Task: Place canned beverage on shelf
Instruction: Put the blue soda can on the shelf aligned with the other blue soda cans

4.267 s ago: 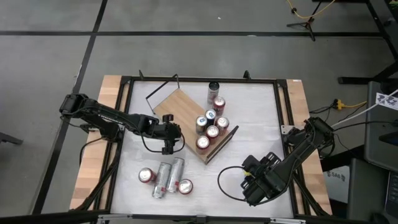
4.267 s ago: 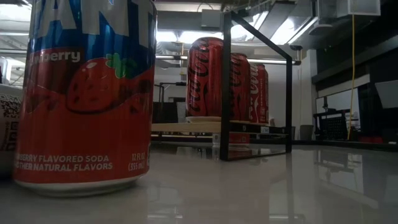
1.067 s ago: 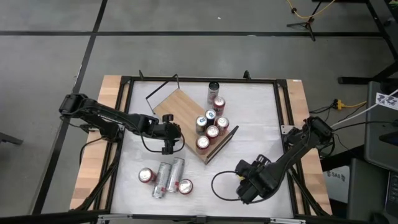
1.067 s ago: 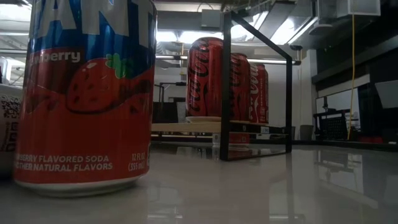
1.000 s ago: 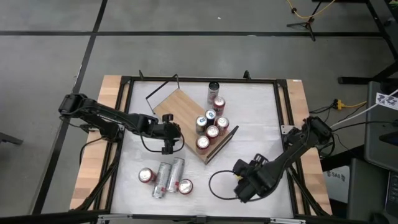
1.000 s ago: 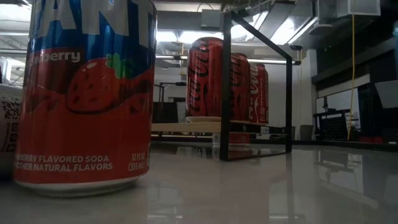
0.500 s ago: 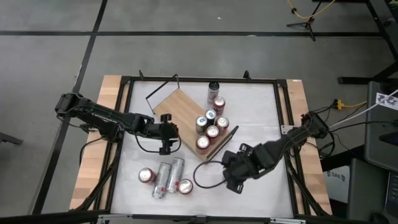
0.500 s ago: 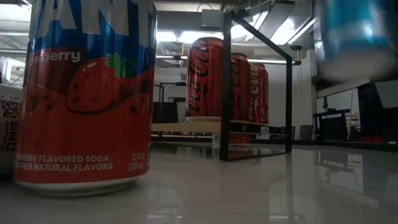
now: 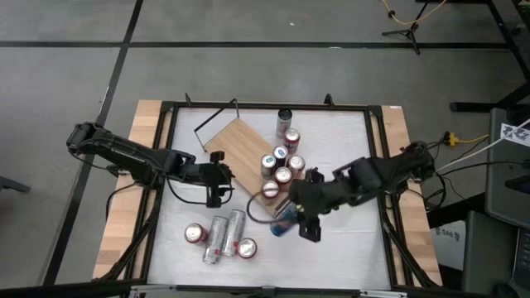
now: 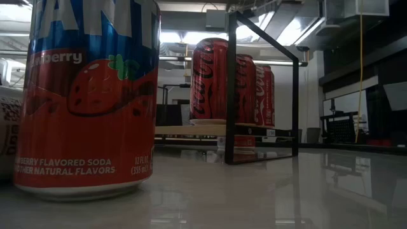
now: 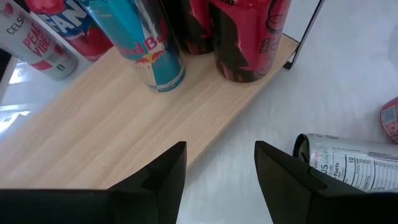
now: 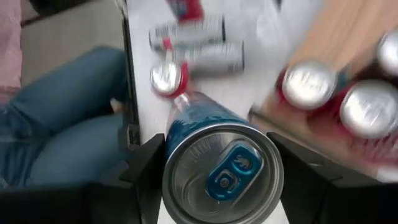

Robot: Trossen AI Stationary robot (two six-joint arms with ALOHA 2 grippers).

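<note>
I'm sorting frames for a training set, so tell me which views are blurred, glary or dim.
Right wrist view: motion-smeared background, only the blue can in the right gripper fairly sharp. Low view: dim and backlit, with ceiling lights reflected on the tabletop. Left wrist view: bright and crisp on the shelf. High view: evenly lit.

Blue can (image 12: 214, 163), silver top, blue tab, clamped between the right gripper (image 9: 291, 213) fingers, just off the near end of the shelf (image 9: 240, 149). Light wooden board lying diagonally, black wire rails, red cans (image 9: 281, 168) clustered upright at one end.
</note>
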